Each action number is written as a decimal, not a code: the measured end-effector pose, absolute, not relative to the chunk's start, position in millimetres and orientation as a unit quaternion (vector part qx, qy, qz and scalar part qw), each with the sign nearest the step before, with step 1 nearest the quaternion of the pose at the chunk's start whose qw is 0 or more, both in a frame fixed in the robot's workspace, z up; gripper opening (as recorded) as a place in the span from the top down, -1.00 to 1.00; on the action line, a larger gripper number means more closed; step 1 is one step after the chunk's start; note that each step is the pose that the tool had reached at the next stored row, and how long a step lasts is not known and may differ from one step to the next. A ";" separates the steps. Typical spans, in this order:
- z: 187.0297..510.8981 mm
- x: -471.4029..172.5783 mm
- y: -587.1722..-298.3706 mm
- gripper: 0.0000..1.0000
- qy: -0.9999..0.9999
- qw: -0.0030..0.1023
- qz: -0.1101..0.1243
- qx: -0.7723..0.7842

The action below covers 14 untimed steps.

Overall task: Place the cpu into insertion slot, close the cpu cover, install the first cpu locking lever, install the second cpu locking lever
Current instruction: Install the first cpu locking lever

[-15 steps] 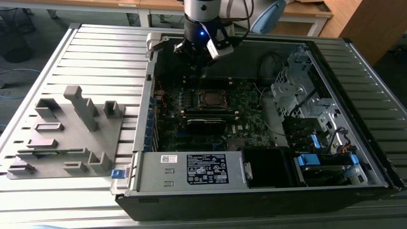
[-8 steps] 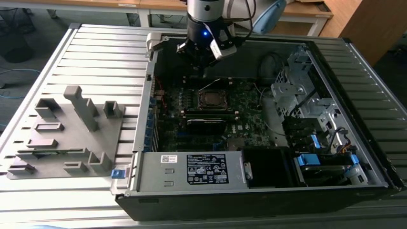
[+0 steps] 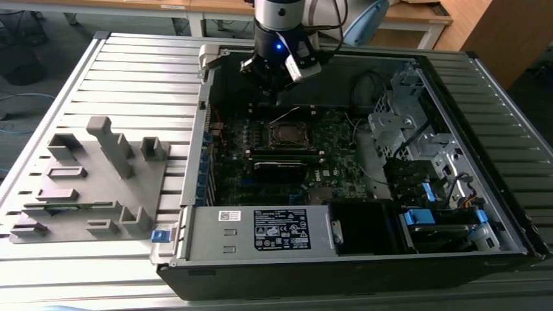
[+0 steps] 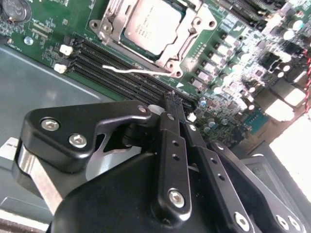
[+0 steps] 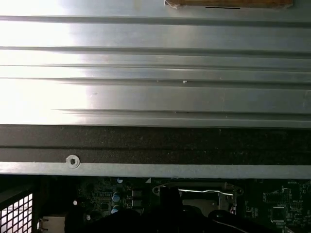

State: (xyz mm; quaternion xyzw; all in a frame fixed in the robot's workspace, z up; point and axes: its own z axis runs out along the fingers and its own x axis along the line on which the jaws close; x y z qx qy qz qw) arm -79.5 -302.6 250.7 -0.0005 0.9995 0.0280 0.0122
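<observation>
Claw (image 4: pixel 175 99), closed tight and empty, hangs near the seated cpu (image 4: pixel 150 22).

- One gripper (image 3: pixel 274 97), upper middle of the exterior view.
- One open computer case (image 3: pixel 346 278).
- One motherboard (image 3: pixel 337 139).
- One cpu (image 4: pixel 153 24).
- One cpu cover (image 4: pixel 193 35).
- Two small white connectors (image 4: pixel 65 49).
- One grey fixture block (image 3: pixel 95 175), at the exterior view's left.
- One labelled power supply (image 3: pixel 259 230), lower middle of the exterior view.
</observation>
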 end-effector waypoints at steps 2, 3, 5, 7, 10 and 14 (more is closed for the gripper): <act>250.4 -79.5 -302.8 0.79 0.999 0.012 0.037 0.000; 250.4 -79.5 -302.9 0.79 0.999 0.012 0.041 0.000; 250.4 -79.5 -303.0 0.79 0.999 0.012 0.041 0.000; 250.3 -79.5 -303.2 0.79 0.999 0.012 0.042 0.000; 249.3 -78.0 -303.2 0.79 0.999 0.012 0.042 0.000; 248.1 -72.4 -303.2 0.79 0.999 0.012 0.042 0.000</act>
